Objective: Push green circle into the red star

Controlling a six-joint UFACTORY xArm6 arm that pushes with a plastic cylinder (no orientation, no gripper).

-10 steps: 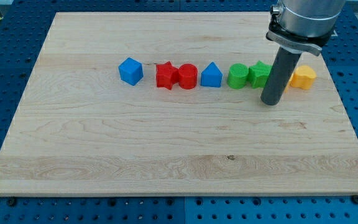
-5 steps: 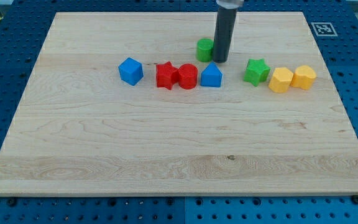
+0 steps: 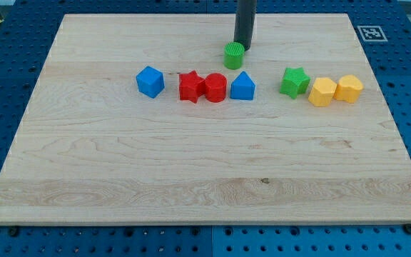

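Observation:
The green circle (image 3: 233, 55) lies above the row of blocks, just up and left of the blue house-shaped block (image 3: 242, 86). The red star (image 3: 190, 86) sits in the row, down and to the left of the green circle, touching the red circle (image 3: 215, 88) on its right. My tip (image 3: 244, 47) stands just behind the green circle, at its upper right edge, touching or nearly touching it.
A blue cube (image 3: 150, 81) sits left of the red star. A green star (image 3: 295, 81) and two yellow blocks (image 3: 323, 92) (image 3: 348, 88) lie at the right of the row. The wooden board (image 3: 191, 171) ends close above the tip.
The rod moved from the right end of the row to the green circle, which it pushed up out of the row. It has since shifted from the circle's right side to behind it.

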